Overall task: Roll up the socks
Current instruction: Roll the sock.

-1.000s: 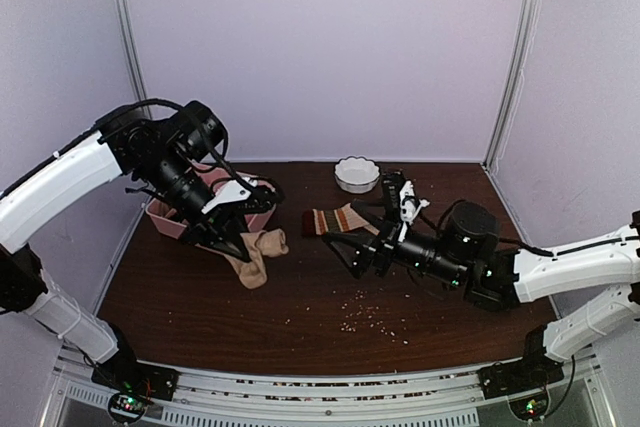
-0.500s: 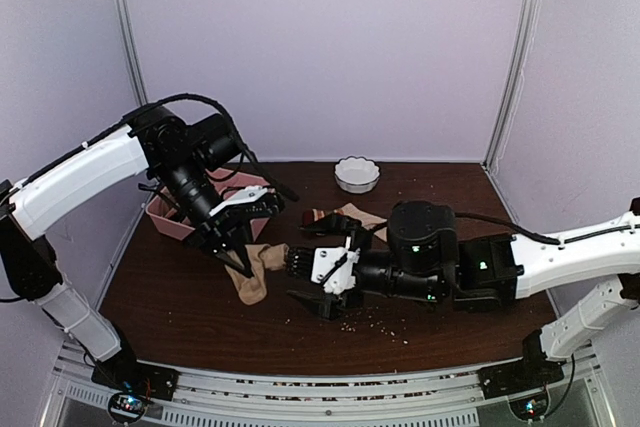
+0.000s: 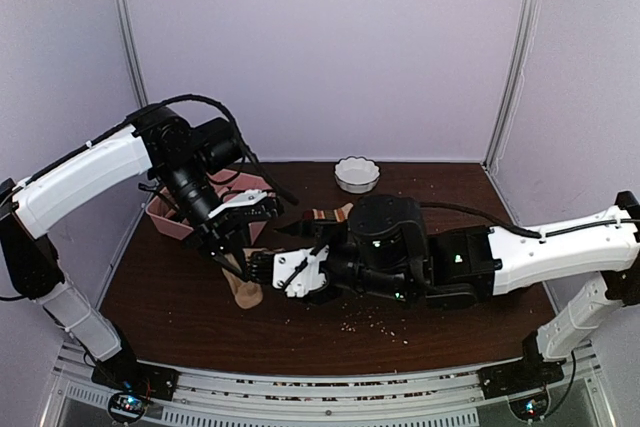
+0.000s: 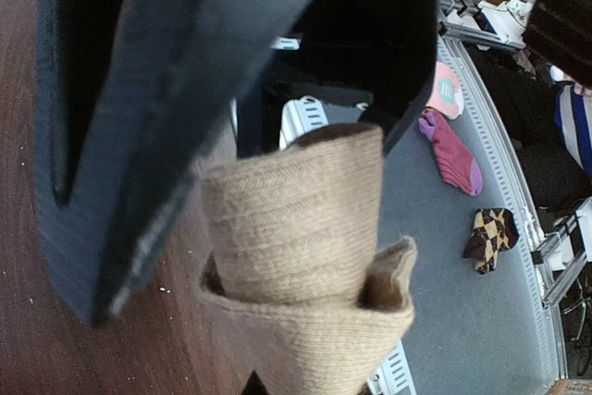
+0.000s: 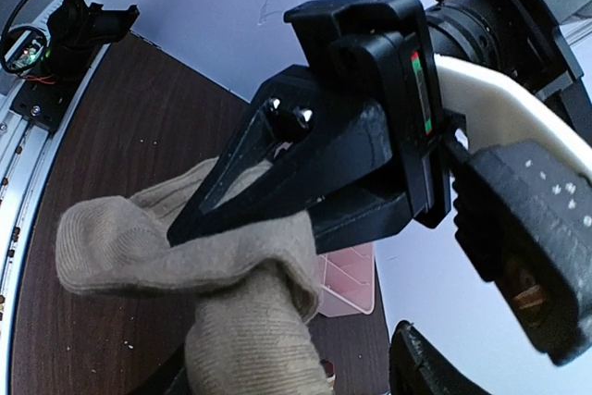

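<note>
Now, item one: your right arm's claw (image 3: 265, 272) stood over the right half of the desk (image 3: 450, 322) a second ago, by the striped sock. It has since swung across to the left half and sits at the tan sock (image 3: 245, 292). Its fingers (image 5: 518, 228) stand apart and narrower than before, with the tan sock between them. Item two: the left claw (image 3: 232, 257) is clamped narrow on the tan sock's upper part. The sock hangs bunched and folded from that claw, its lower end touching the desk near the left edge. Item three: the striped sock (image 3: 325, 217) lies mid-desk toward the far edge and is now partly hidden behind your right arm. Item four: the pink tray (image 3: 160, 215) is at the far left corner, behind the left claw; its contents cannot be told. Item five: the white scalloped bowl (image 3: 357, 175) is at the middle of the far edge, with nothing readable inside. Item six: loose crumbs (image 3: 375, 319) lie toward the near edge.
</note>
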Robot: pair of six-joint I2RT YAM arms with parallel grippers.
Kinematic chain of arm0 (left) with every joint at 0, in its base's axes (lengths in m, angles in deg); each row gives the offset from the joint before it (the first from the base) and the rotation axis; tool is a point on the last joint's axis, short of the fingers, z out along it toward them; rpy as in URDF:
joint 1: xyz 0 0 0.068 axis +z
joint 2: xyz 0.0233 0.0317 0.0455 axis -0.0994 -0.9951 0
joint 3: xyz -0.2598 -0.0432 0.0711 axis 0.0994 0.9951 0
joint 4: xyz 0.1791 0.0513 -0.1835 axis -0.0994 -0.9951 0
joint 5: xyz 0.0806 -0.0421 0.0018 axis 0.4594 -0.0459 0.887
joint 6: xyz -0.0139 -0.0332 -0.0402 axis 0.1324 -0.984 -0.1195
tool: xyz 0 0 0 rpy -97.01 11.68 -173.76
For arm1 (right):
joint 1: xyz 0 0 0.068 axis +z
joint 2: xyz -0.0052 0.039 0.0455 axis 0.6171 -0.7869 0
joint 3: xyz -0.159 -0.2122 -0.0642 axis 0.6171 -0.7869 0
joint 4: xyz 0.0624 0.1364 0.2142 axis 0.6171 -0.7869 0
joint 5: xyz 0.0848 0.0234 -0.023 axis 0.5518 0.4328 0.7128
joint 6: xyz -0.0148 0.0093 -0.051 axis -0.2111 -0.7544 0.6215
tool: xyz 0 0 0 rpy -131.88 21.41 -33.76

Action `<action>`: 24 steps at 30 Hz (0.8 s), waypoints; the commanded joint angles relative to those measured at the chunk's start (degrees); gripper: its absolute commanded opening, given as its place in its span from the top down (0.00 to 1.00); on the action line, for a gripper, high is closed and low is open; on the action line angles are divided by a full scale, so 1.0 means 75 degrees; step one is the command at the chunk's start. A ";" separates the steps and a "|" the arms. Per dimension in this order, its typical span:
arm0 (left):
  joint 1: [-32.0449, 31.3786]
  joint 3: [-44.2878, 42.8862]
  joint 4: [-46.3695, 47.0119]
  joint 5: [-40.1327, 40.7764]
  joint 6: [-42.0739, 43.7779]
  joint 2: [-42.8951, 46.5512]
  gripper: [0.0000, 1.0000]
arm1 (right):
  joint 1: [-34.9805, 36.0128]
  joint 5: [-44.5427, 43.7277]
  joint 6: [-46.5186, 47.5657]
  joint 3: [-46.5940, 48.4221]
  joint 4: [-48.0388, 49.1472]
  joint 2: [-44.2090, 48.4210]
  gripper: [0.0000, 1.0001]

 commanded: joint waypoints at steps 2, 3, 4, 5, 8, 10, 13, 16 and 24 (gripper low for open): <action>0.0015 0.0061 -0.0121 -0.0042 0.0183 -0.0077 1.00 | 0.0067 0.0187 -0.0124 0.0787 -0.0796 -0.0384 0.48; 0.0021 0.0053 -0.0121 -0.0015 0.0180 -0.0080 1.00 | 0.0077 0.0302 -0.0179 0.0912 -0.0934 -0.0428 0.51; 0.0016 0.0041 -0.0121 0.0024 0.0172 -0.0086 1.00 | 0.0083 0.0402 -0.0196 0.1004 -0.1086 -0.0508 0.55; 0.0021 0.0019 -0.0121 0.0059 0.0164 -0.0096 1.00 | 0.0085 0.0437 -0.0207 0.1091 -0.1217 -0.0574 0.59; 0.0016 -0.0046 -0.0043 0.0181 0.0061 -0.0106 0.94 | 0.0101 0.0493 -0.0278 0.1274 -0.1599 -0.0705 0.78; 0.0022 -0.0071 0.0058 0.0332 -0.0048 -0.0086 0.85 | 0.0091 0.0519 -0.0373 0.1342 -0.1731 -0.0762 0.97; 0.0019 -0.0093 0.0404 0.0713 -0.0324 0.0005 0.65 | 0.0084 0.0380 -0.0774 0.1306 -0.1673 -0.0814 1.00; 0.0011 0.0013 0.0917 0.1115 -0.0555 0.0279 0.59 | 0.0010 0.0042 -0.1547 0.1166 -0.1363 -0.0898 1.00; -0.0068 0.0559 0.2079 0.1812 -0.0715 0.1103 0.57 | -0.0296 -0.0030 -0.3769 0.0536 0.0006 -0.0949 1.00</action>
